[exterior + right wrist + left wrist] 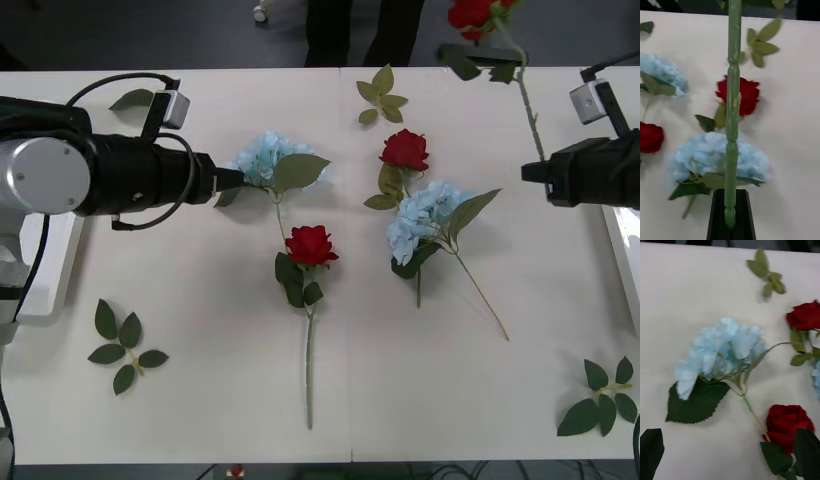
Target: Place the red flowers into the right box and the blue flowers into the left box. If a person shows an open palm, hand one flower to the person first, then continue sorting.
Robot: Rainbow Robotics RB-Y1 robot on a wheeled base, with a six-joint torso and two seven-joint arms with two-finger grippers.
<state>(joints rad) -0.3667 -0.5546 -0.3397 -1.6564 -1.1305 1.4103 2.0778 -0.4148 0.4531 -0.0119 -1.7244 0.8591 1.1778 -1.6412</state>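
My right gripper [532,172] is raised over the table's right side, shut on the green stem [731,123] of a red flower whose bloom [474,12] hangs past the far edge. Two more red flowers [404,150] [311,245] lie mid-table. Around them lie two blue flowers [264,160] [424,222]. My left gripper [228,181] is open right beside the left blue flower [724,350], its black fingers [651,450] empty. The left box [40,275] sits under my left arm, the right box [625,250] at the right edge. A person [360,30] stands behind the table; the open palm is out of view.
Loose leaf sprigs lie at the front left [125,345], the front right [600,398], the far middle [380,96] and the far left [131,98]. Bare tabletop [200,380] stretches along the front edge.
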